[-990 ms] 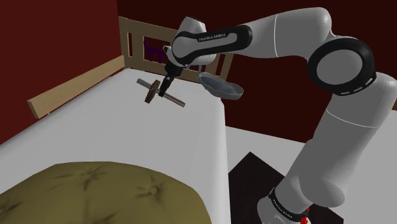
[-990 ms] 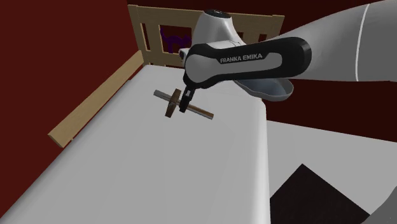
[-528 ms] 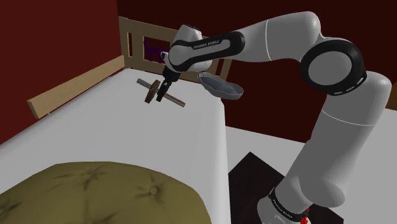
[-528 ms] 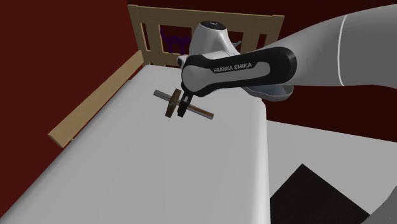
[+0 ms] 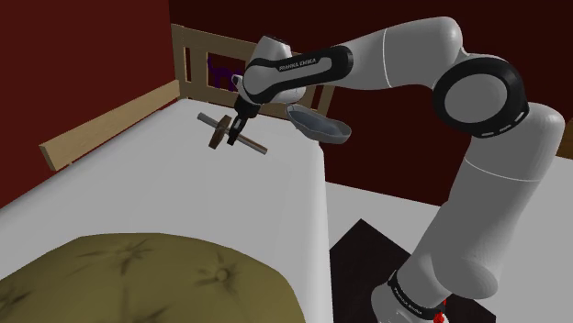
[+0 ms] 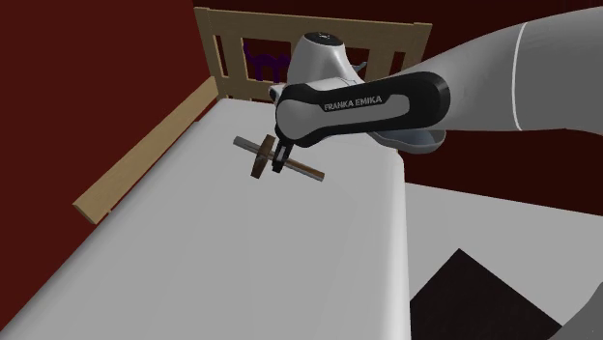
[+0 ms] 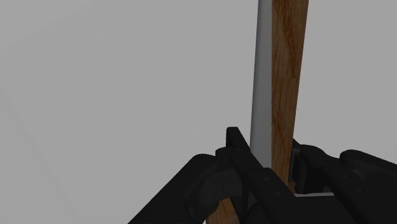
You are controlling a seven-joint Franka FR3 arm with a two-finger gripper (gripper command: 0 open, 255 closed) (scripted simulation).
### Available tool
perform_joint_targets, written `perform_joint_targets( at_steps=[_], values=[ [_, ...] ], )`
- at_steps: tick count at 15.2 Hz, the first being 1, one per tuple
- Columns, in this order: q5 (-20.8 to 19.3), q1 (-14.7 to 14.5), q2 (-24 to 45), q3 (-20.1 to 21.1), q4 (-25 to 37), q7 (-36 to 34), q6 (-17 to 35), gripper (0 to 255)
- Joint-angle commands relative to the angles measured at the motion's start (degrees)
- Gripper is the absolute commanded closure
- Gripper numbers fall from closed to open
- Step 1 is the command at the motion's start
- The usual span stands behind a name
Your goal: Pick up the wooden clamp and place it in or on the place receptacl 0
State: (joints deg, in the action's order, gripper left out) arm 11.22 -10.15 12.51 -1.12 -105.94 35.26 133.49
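Observation:
The wooden clamp [image 5: 219, 130] lies on the white bed sheet near the headboard: a brown bar with a round wooden part and a grey rod alongside. In the second exterior view the clamp [image 6: 259, 160] sits just below the hand. My gripper [image 5: 235, 138] points down onto its bar, seen from the other side as the gripper [image 6: 279, 165]. In the wrist view the gripper [image 7: 267, 156] is shut on the clamp's bar [image 7: 289, 76], one black finger [image 7: 238, 149] on each side. A grey bowl [image 5: 320, 124] stands past the bed's far right corner.
A wooden slatted headboard [image 5: 207, 50] and a low side rail [image 5: 101, 124] border the bed [image 5: 165, 193]. An olive tufted cushion [image 5: 138, 275] lies at the near end. A purple thing [image 5: 220, 72] shows behind the headboard. Dark red walls stand behind.
The hand came down a little onto the clamp's bar and the fingers closed on it. The clamp has not moved on the sheet.

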Motion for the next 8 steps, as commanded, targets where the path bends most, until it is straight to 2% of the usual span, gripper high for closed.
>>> perform_joint_targets(
  at_steps=[1,8],
  values=[
    [0.0,0.0,0.0,0.0,0.0,0.0,0.0,255],
    [-0.1,0.0,-0.2,0.0,0.4,-0.2,-0.7,255]
  ],
)
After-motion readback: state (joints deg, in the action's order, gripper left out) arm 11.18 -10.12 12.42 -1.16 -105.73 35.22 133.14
